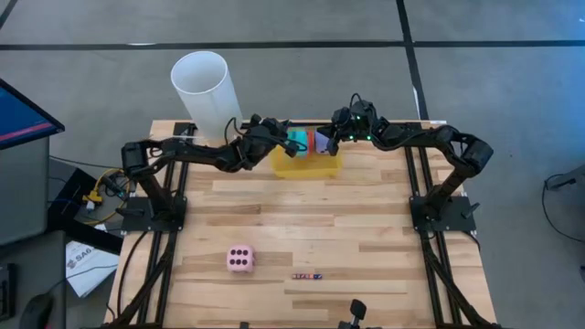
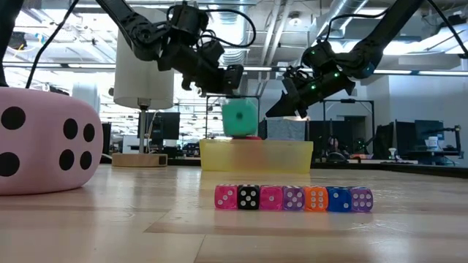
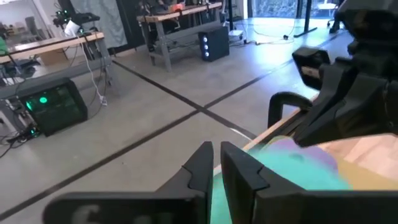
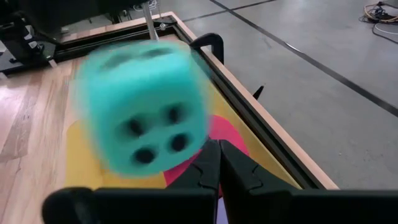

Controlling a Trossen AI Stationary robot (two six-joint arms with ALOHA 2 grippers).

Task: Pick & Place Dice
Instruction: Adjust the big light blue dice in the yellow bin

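Four big soft dice are being counted on the table. One pink die (image 1: pixel 239 260) is being left alone on the bare wood at the near side, well apart from both arms. One cyan die (image 2: pixel 240 117) is being seen over the yellow tray (image 2: pixel 256 155) at the far edge of the table, blurred and with no finger shown touching it, with a red die (image 4: pixel 225 135) lying under it in the tray. One purple die (image 1: pixel 324 143) is being seen in the tray too, just beside the red one. Seven tiny dice (image 2: pixel 293 198) are being kept in one row on the wood near the front. One white tube (image 1: pixel 203 92) is being stood on the table near the far left corner. Two arms are being held over the tray. The left gripper (image 2: pixel 228 79) is being held just above the cyan die, with its jaws closing and nothing between them. The right gripper (image 2: pixel 287 102) is being held close on the other side of the same die, with its jaws closed and nothing held.
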